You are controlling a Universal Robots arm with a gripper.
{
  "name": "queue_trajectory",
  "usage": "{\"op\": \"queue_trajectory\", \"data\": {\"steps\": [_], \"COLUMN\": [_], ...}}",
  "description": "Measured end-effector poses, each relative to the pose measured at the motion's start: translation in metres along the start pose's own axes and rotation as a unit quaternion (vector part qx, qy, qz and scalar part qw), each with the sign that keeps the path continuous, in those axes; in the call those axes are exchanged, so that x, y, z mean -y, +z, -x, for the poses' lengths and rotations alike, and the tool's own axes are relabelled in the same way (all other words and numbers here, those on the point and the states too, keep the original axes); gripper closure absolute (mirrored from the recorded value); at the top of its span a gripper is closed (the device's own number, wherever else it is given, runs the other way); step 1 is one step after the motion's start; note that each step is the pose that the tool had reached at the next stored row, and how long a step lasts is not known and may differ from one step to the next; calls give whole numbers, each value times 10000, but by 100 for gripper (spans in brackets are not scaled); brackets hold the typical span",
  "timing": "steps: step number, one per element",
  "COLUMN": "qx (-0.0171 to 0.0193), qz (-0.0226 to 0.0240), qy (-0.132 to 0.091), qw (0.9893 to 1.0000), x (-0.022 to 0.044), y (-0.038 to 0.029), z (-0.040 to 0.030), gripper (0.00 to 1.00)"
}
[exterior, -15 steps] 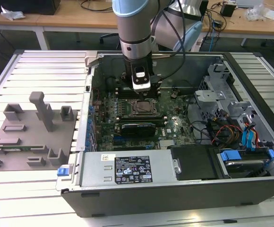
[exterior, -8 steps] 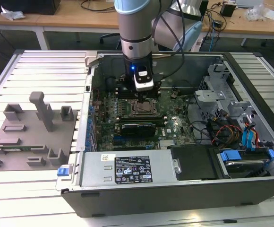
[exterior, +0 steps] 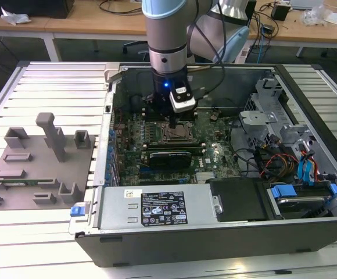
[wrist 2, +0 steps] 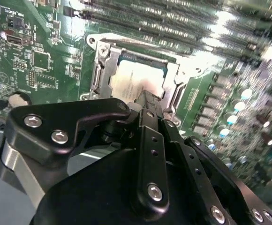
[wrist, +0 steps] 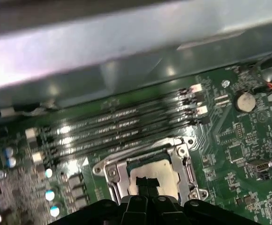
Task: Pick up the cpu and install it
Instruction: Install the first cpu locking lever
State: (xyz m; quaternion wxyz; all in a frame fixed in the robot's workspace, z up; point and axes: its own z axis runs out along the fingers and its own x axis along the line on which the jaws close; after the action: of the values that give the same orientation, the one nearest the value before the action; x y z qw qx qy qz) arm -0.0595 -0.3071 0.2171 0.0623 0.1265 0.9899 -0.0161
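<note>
Slatted metal table [exterior: 46,81] carries computer case [exterior: 215,232], grey fixture [exterior: 35,168].

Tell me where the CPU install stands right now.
Pickup and carry look done: the cpu lies inside the socket frame on the motherboard. The pincer sits right over the chip, shut and holding nothing. Left: confirming it is seated, and getting the pincer clear.
</note>
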Motion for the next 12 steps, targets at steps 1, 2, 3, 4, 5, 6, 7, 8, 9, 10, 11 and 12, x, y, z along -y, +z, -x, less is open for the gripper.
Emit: {"op": "queue_trajectory", "data": {"steps": [1,2,3,4,5,6,7,8,9,10,11,12], "qx": [-3,-4,-4,-4,-4,-20,-44,-73,-107,-144,-181,-231], "qz": [-42,-44,-44,-45,-45,-48,-54,-62,-71,-80,-89,-101], "qy": [-36,-37,-37,-37,-36,-38,-39,-40,-43,-46,-49,-52], "qw": [10000,10000,10000,10000,10000,10000,10000,9999,9999,9999,9998,9997], "x": [-1,0,-1,-1,-1,-4,-7,-9,-13,-17,-21,-26], "y": [1,1,1,1,1,3,4,5,6,8,10,13], "z": [1,1,1,2,3,12,21,32,46,62,77,95], "gripper": [89,89,89,89,89,89,89,89,89,89,89,89]}}
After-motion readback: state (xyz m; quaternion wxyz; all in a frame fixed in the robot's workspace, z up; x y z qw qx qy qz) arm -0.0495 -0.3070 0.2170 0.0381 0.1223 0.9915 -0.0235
